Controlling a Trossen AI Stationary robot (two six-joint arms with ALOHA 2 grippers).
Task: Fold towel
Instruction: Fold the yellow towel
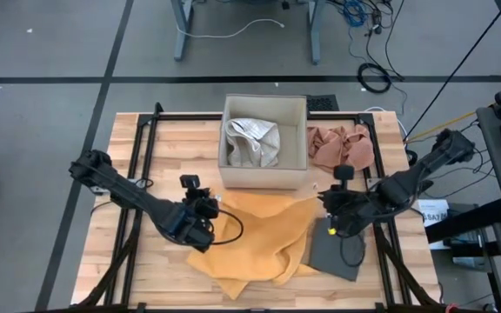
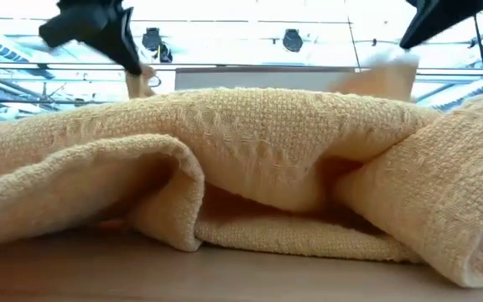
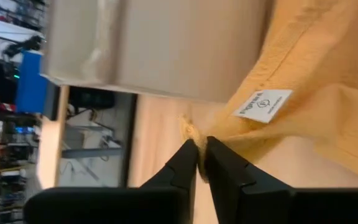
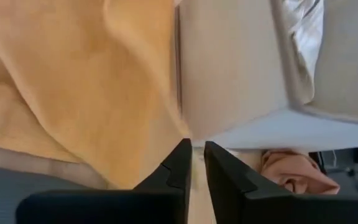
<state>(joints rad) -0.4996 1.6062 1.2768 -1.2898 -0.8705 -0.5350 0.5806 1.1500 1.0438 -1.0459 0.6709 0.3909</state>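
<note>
The orange towel [image 1: 255, 239] lies crumpled on the wooden table [image 1: 146, 156], just in front of the open cardboard box [image 1: 264, 130], and its long axis runs about parallel to the front wall of the box. Its far edge touches or nearly touches this wall, and its near edge comes close to the front edge of the table. On the right of the towel a dark grey cloth [image 1: 336, 249] lies partly under it, and a pink cloth [image 1: 341, 146] lies to the right of the box. Bare wood stays free to the left of the box and the towel. The left gripper [image 3: 199, 155] pinches the towel's far left corner, near the box wall. A white label [image 3: 263, 105] is sewn beside this corner; its writing is too small to read. The right gripper [image 4: 197, 163] is at the towel's far right corner by the box; its fingers are nearly together, but I cannot tell if cloth is between them.
</note>
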